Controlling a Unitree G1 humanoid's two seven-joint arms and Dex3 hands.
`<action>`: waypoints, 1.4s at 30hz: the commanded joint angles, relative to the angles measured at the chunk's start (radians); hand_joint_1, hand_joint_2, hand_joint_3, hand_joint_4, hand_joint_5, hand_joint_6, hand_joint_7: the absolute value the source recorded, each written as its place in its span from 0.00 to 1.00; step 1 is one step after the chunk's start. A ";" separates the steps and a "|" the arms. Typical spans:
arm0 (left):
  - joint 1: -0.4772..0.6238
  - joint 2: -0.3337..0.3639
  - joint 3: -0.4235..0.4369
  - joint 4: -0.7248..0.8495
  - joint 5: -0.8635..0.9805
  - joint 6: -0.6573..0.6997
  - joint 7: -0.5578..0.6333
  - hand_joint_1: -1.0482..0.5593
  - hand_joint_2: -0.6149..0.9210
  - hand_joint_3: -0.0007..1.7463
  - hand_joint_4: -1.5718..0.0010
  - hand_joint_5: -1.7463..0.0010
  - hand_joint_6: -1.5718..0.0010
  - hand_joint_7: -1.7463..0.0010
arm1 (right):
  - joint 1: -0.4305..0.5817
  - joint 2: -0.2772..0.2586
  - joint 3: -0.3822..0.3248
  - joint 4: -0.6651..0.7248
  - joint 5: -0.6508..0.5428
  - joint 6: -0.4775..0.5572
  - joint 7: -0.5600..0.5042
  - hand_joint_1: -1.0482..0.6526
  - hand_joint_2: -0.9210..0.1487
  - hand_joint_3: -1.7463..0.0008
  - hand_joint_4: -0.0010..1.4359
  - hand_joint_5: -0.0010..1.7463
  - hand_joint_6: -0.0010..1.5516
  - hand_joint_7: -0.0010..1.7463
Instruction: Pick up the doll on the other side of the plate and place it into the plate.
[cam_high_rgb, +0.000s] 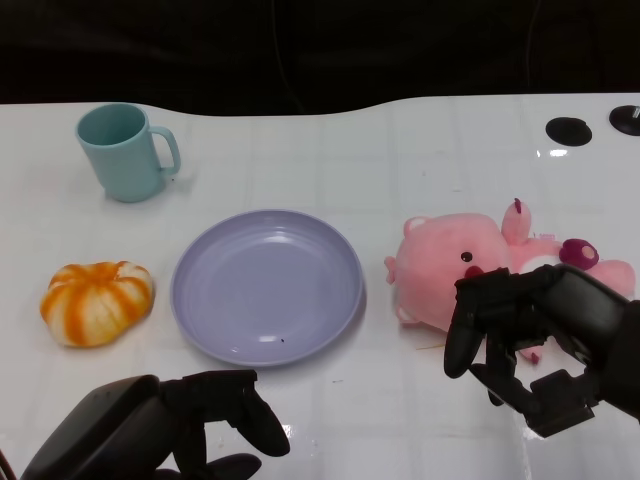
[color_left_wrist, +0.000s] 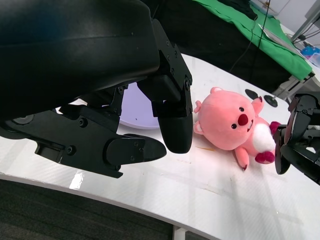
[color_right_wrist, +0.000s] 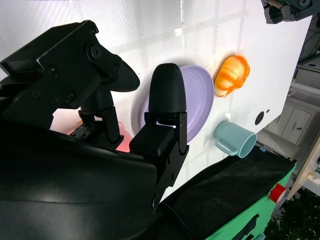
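1. While the pink doll (cam_high_rgb: 470, 268) lies on the desk (cam_high_rgb: 420, 160) beside the plate (cam_high_rgb: 266, 285), our right hand (cam_high_rgb: 525, 335) hovers over it — fingers nearly closed, empty.
2. We judge it soft, light — grasp its body.

Pink plush doll (cam_high_rgb: 455, 268) on its back, just right of empty lavender plate (cam_high_rgb: 266, 285).

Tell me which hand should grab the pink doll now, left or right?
Right. The right hand hangs just over the pink doll, on the plate's right side. The left hand sits near the table's front edge, in front of the plate, and would have to reach across it.
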 joint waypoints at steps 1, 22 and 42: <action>-0.002 0.015 0.004 -0.001 -0.001 -0.001 -0.014 0.51 1.00 0.24 0.62 0.01 0.56 0.46 | -0.010 -0.006 -0.006 0.009 -0.003 -0.002 -0.008 0.64 0.42 0.36 0.49 0.82 0.47 0.68; 0.004 0.028 0.017 0.003 -0.012 -0.007 -0.015 0.51 1.00 0.24 0.62 0.01 0.56 0.46 | -0.073 0.015 -0.027 0.018 -0.212 0.055 -0.215 0.40 0.10 0.93 0.11 0.63 0.19 0.30; 0.000 0.028 0.016 0.028 -0.017 -0.022 -0.012 0.51 1.00 0.23 0.62 0.01 0.56 0.46 | -0.234 -0.222 0.076 -0.018 -0.506 0.310 0.057 0.28 0.08 1.00 0.01 0.38 0.11 0.05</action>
